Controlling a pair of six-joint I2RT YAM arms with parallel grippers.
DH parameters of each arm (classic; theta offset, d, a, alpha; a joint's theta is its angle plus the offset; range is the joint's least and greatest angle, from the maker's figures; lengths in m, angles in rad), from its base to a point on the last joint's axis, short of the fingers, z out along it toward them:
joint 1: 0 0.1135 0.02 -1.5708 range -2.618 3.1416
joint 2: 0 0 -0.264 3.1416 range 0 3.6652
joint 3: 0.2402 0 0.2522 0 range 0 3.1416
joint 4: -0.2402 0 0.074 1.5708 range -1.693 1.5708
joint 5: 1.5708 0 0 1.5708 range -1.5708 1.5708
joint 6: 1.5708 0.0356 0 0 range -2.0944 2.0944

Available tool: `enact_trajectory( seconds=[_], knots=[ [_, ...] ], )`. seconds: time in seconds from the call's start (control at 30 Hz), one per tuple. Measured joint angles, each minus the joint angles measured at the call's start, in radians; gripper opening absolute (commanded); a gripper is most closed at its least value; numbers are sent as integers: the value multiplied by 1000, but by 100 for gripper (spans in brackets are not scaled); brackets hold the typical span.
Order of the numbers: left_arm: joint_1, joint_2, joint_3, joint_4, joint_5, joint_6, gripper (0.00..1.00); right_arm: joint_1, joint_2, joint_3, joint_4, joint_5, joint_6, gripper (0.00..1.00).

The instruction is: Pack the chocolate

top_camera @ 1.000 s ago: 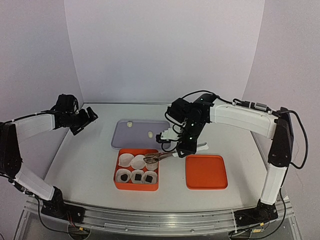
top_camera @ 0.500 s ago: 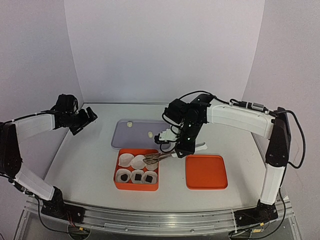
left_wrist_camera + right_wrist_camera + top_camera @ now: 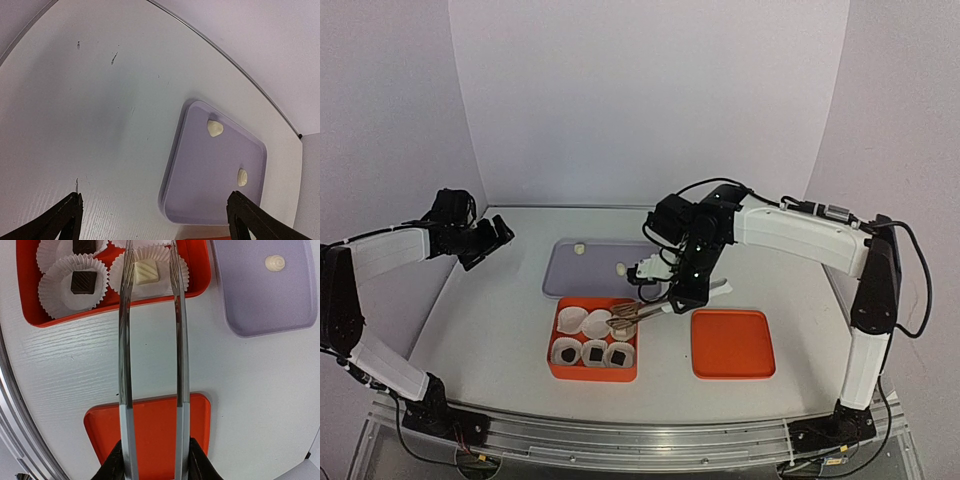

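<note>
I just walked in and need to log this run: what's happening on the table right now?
The right end effector grips metal tongs, whose open tips straddle a white chocolate lying in a paper cup in the orange box. Dark pieces fill its front row. Two more white pieces lie on the lavender tray. The left end effector hangs open over the table, holding nothing.

Even diffuse bright lighting, soft shadows. Wrist views show edge distortion; left end effector point(image 3: 152, 220) fingertips blurred near 6 o'clock.
</note>
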Motion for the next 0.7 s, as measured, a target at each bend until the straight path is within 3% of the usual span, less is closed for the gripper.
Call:
enact_trajectory(
  seconds=[0.7],
  knots=[
    [0,0,0,2,-3,0,100,0,-53,83,19,-53,7,32]
  ],
)
